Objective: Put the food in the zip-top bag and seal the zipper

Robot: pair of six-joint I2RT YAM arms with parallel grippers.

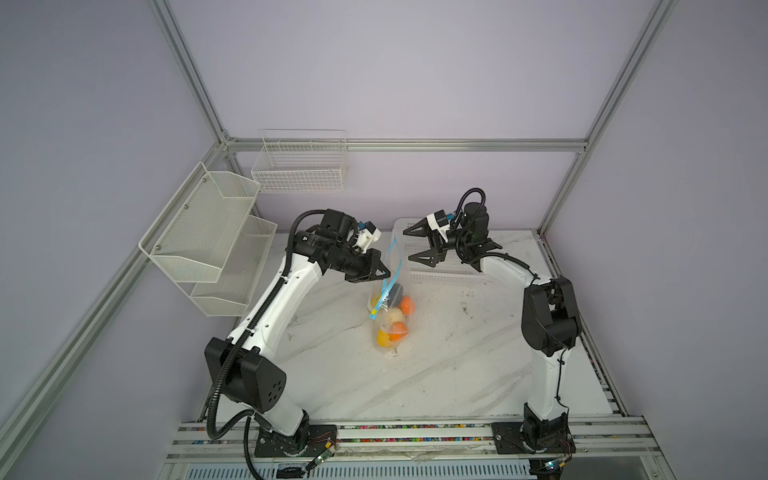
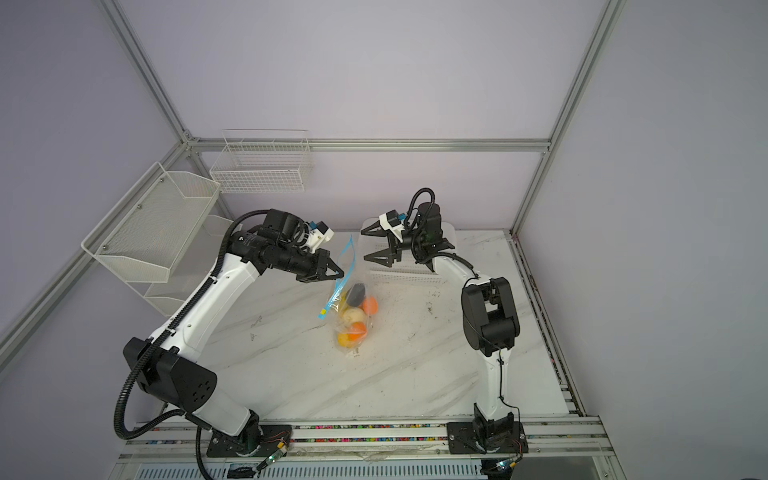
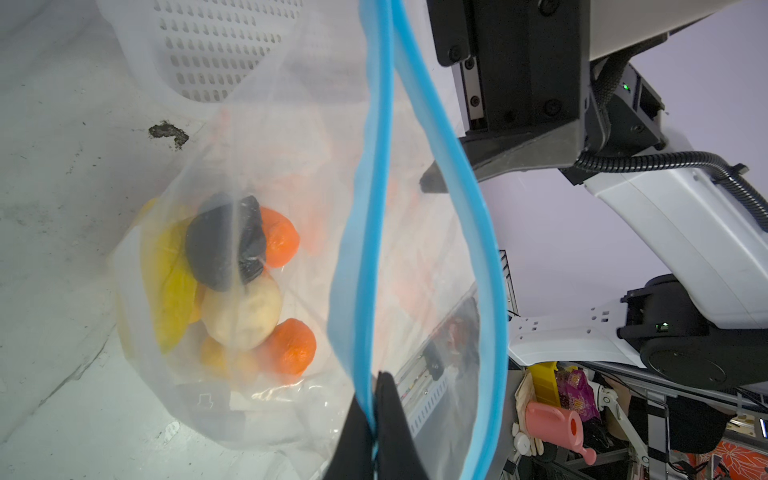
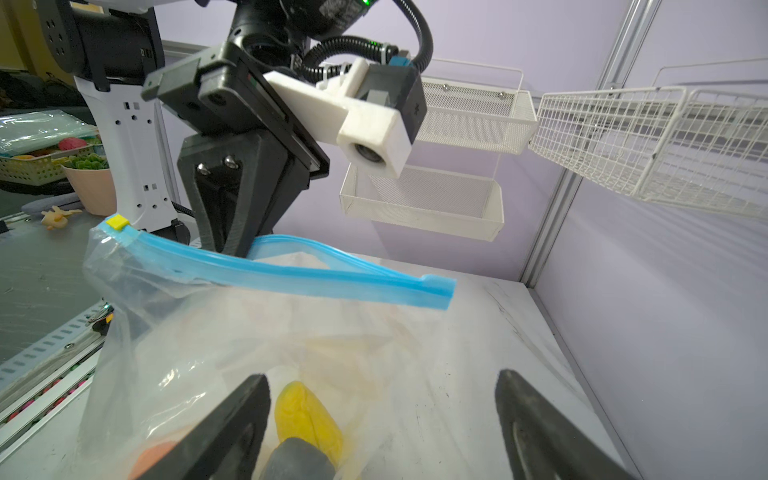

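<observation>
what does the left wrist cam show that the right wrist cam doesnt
Only left wrist: the cream ball and the perforated basket. Only right wrist: the yellow slider tab and the mesh shelf. Both: the clear bag, its blue zipper unsealed, the black lump, and the left hand shut on the zipper.
</observation>
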